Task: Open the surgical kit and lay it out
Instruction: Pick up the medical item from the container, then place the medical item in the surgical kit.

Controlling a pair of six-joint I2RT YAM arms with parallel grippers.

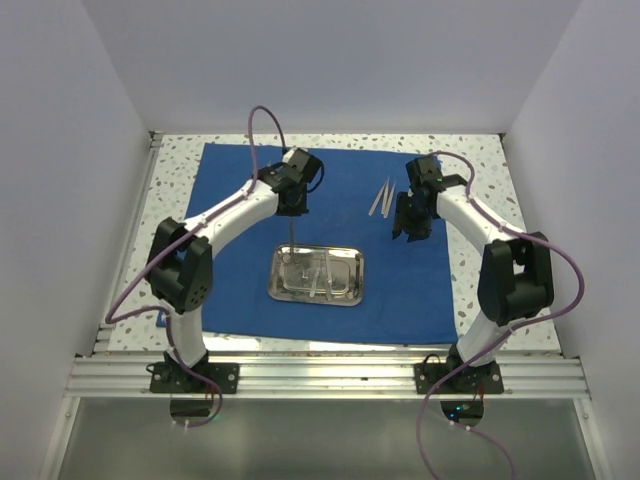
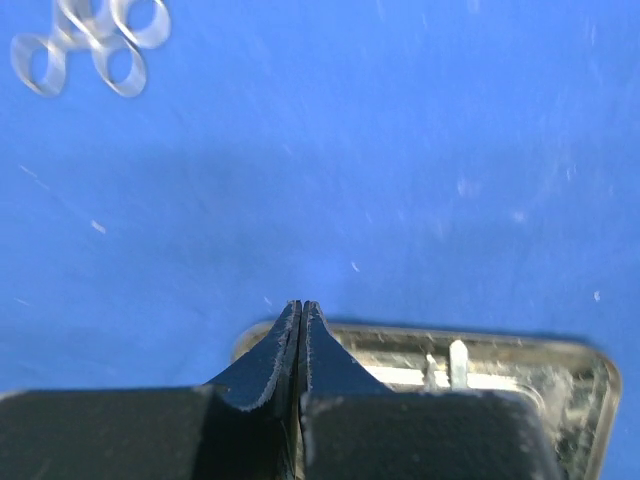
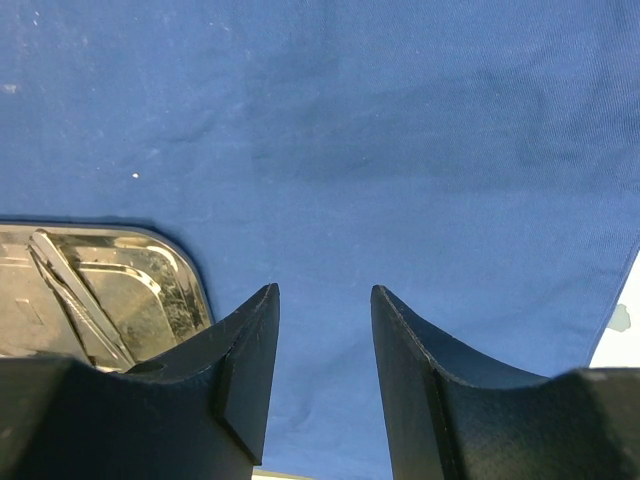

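The royal-blue cloth (image 1: 240, 290) lies spread flat on the table. The steel tray (image 1: 276, 290) sits on its near middle with thin instruments (image 1: 318, 275) inside. My left gripper (image 1: 291, 210) hovers just beyond the tray, its jaws shut (image 2: 302, 303). A thin metal instrument (image 1: 291, 240) hangs from it down toward the tray's far rim (image 2: 560, 345). Blurred finger rings (image 2: 90, 45) show at the top left of the left wrist view. My right gripper (image 1: 408, 235) is open and empty (image 3: 325, 290) over bare cloth right of the tray (image 3: 190, 270). Tweezers (image 1: 381, 198) lie beside it.
The speckled tabletop (image 1: 480, 160) shows around the cloth, with white walls on three sides. An aluminium rail (image 1: 330, 375) runs along the near edge by the arm bases. The cloth's right edge (image 3: 618, 290) shows in the right wrist view.
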